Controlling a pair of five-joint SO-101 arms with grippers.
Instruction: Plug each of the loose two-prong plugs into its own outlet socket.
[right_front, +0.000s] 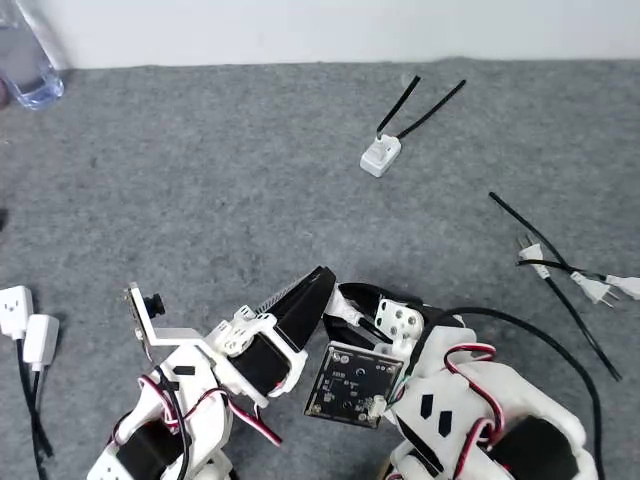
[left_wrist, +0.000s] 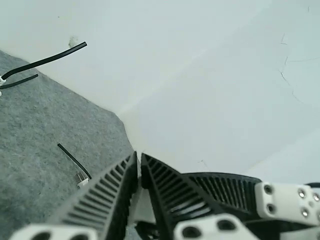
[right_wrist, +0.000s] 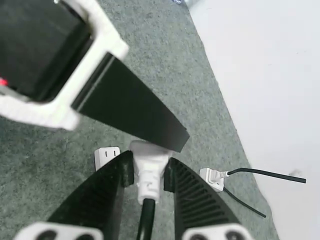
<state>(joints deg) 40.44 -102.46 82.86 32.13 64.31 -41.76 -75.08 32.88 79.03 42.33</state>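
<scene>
Grey carpet (right_front: 200, 210) underneath, white wall (right_front: 300, 30) along the far edge. Clamped from both sides between the black fingers of the right gripper (right_wrist: 148, 161): a white two-prong plug (right_wrist: 149, 176). Long axis in line with the fingers, black cord (right_wrist: 145, 220) trailing back toward the wrist, front end facing outward, prongs hidden behind the other arm's black finger. Well below the plug, flat on the carpet, a white outlet socket (right_wrist: 107, 156), two slots facing up. Crossing close in front of the plug, the left gripper (left_wrist: 138, 160), fingers pressed together, nothing between them. Farther out toward the wall, a white socket block (right_front: 380, 156) with two black cords fanning away. Well apart, on the right in the high view, a first loose plug (right_front: 535, 252) and a second loose plug (right_front: 602, 290), each on a cord, one with prongs up and slightly left in that view, the other with prongs toward the lower right. At the left edge, two white pieces (right_front: 28, 325) with black cords.
</scene>
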